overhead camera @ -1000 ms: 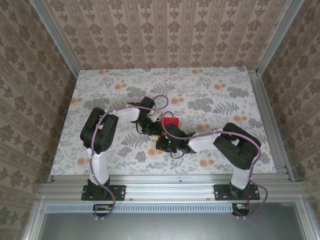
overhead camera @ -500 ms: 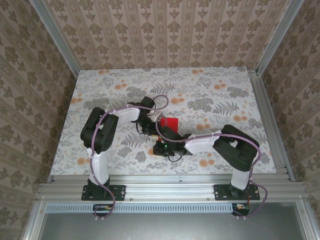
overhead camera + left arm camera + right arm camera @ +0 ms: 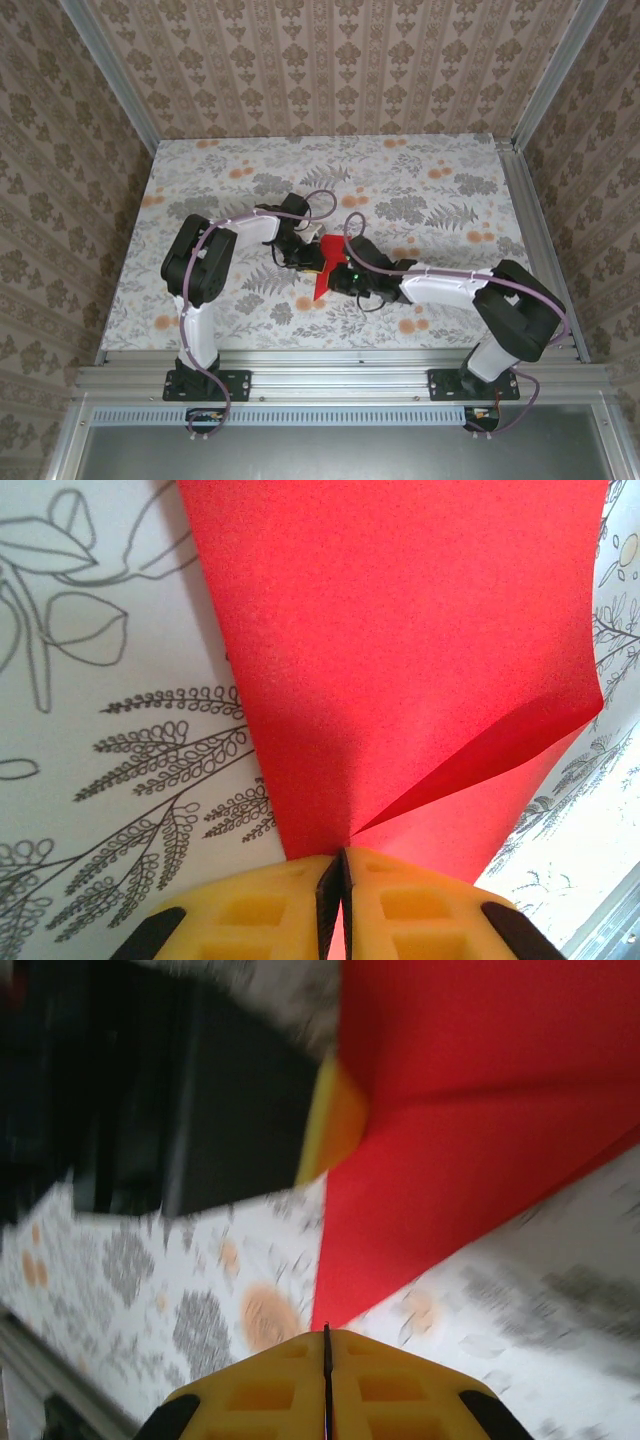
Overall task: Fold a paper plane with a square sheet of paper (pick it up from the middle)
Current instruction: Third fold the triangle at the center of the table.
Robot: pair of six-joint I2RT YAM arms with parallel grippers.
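Since a sec ago the right arm has swung its elbow out and reached fwd, and the thin bright red paper sheet (image 3: 322, 262), then a flat patch betw. the wrists, now stands off the flower-print table (image 3: 440, 190) as a narrow pointed flap, mid-table. Left gripper (image 3: 340, 860) jaws are closed on a bunched edge of the sheet; right gripper (image 3: 326, 1332) jaws closed too, but empty, near a corner tip. Looks like an early fold, no plane shape yet: next, prob. right carries a corner across while left holds firm, then press flat w/o tearing.
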